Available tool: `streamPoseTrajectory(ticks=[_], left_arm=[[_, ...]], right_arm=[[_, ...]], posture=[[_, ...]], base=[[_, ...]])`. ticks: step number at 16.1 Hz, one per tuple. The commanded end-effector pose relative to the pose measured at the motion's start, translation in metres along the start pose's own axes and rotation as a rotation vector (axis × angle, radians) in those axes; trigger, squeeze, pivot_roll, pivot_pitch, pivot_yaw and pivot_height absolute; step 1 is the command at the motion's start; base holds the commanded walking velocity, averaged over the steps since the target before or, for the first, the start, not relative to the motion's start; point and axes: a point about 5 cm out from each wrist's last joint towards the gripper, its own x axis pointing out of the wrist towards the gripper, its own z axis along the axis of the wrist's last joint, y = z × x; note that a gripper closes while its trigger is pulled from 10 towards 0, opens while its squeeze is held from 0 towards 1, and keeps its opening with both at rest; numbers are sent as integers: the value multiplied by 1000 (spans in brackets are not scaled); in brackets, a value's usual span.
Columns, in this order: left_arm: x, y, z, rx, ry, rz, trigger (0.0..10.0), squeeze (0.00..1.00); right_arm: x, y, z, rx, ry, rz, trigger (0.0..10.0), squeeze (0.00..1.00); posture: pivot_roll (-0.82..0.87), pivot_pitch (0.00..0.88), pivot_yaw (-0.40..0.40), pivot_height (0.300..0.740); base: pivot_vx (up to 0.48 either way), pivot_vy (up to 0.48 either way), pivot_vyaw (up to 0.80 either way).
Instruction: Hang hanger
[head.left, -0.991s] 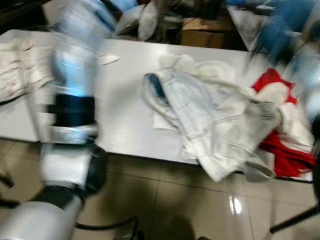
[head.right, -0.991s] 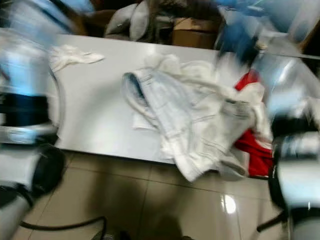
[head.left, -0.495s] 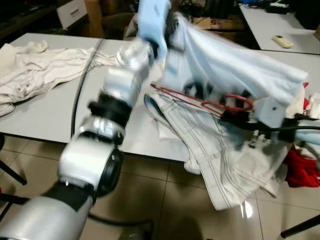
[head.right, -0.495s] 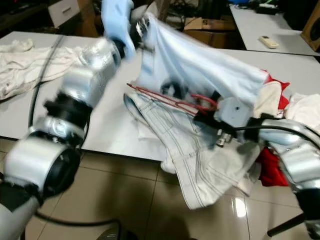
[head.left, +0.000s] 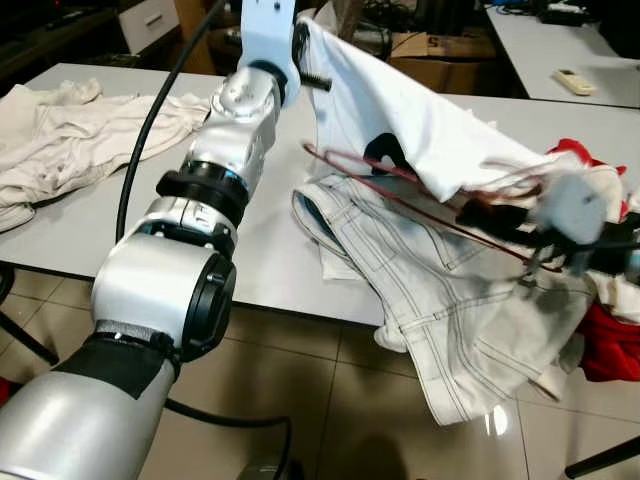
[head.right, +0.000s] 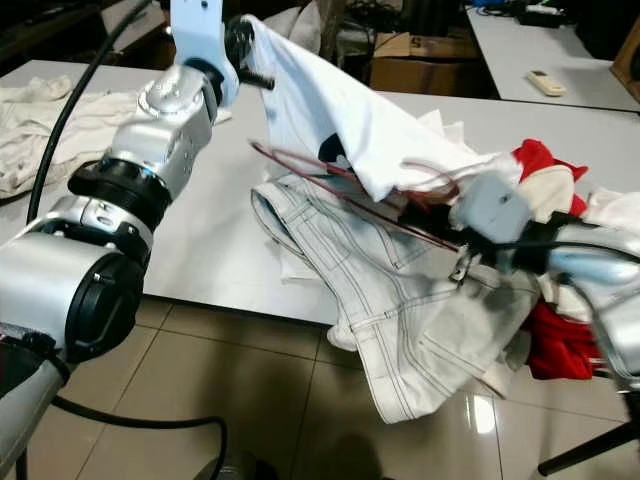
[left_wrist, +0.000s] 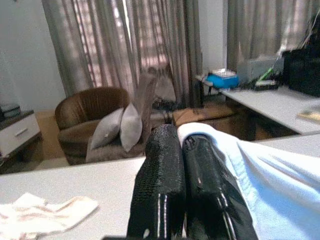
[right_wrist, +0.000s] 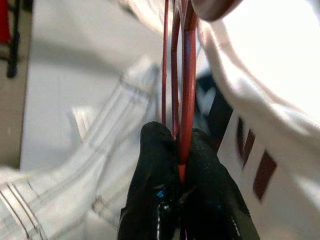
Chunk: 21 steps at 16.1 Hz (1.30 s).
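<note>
A white shirt (head.left: 430, 130) hangs slanted above the table, lifted by its collar. My left gripper (left_wrist: 182, 150) is shut on that collar, high over the table's far side (head.right: 245, 45). A red wire hanger (head.left: 400, 195) reaches across in front of the shirt's lower part, one end poking out near the shirt's dark print. My right gripper (right_wrist: 179, 150) is shut on the hanger's wires, seen at the shirt's lower right edge (head.right: 425, 215). The hanger's hook end is blurred in front of the cloth.
Pale denim jeans (head.left: 450, 300) lie under the shirt and droop over the grey table's (head.left: 250, 260) front edge. A red garment (head.left: 610, 350) lies at the right, a beige cloth (head.left: 70, 140) at the left. A second table with a remote (head.left: 570, 82) stands behind.
The blur has cleared and the view has steadied. The left gripper has lowered the shirt collar. The right gripper has moved down and toward the middle with the hanger in front of the shirt.
</note>
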Motion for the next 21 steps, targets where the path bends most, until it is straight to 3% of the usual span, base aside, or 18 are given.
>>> streamPoseTrajectory(ticks=[1, 4, 6, 7, 8, 11, 12, 13, 14, 15, 18, 21], left_arm=[[-4, 3, -15, 26, 38, -7, 10000, 0], [-12, -2, -44, 65, 118, -46, 10000, 0], [-17, -12, -55, 61, 136, -187, 10000, 43], [-21, -17, -60, 69, 131, -288, 10000, 1000], [-27, -21, -66, 85, 124, -418, 10000, 1000], [-39, -19, -72, 122, 115, -572, 10000, 1000], [-58, -4, -80, 205, 141, -694, 10000, 1000], [-67, 4, -83, 241, 165, -725, 10000, 1000], [-80, 21, -86, 302, 212, -746, 10000, 1000], [-91, 34, -85, 343, 242, -770, 10000, 1000], [-121, 58, -81, 373, 304, -839, 10000, 1000], [-146, 75, -76, 317, 345, -873, 10000, 1000]], right_arm=[[-13, -7, 22, -6, -72, 25, 10000, 0], [-34, -11, 45, 67, -167, 114, 10000, 0], [-42, -24, 58, 90, -259, 36, 10000, 0], [-46, -32, 63, 109, -303, -38, 10000, 0], [-48, -41, 66, 152, -338, -144, 10000, 0], [-50, -41, 61, 177, -278, -183, 10000, 0], [-51, -32, 47, 170, -160, -176, 10000, 0], [-51, -28, 41, 160, -101, -171, 10000, 0], [-51, -25, 30, 114, 27, -185, 10000, 0], [-52, -23, 27, 114, 68, -195, 10000, 0], [-52, -9, 31, 122, 62, -140, 10000, 0], [-55, 5, 32, 118, 84, -66, 10000, 0]], posture=[[-8, 0, 70, 740], [-9, 0, 62, 740], [-13, 0, 61, 740], [-15, 0, 63, 740], [-18, 0, 64, 740], [-21, 0, 62, 740], [-17, 0, 52, 740], [-17, 0, 49, 740], [-14, 0, 43, 740], [-8, 0, 37, 740], [-1, 0, 36, 740], [-6, 1, 50, 740]], base=[[0, 0, 0], [0, 0, 0], [0, 0, 0], [0, 0, 0], [0, 0, 0], [0, 0, 0], [0, 0, 0], [0, 0, 0], [0, 0, 0], [0, 0, 0], [0, 0, 0], [0, 0, 0]])
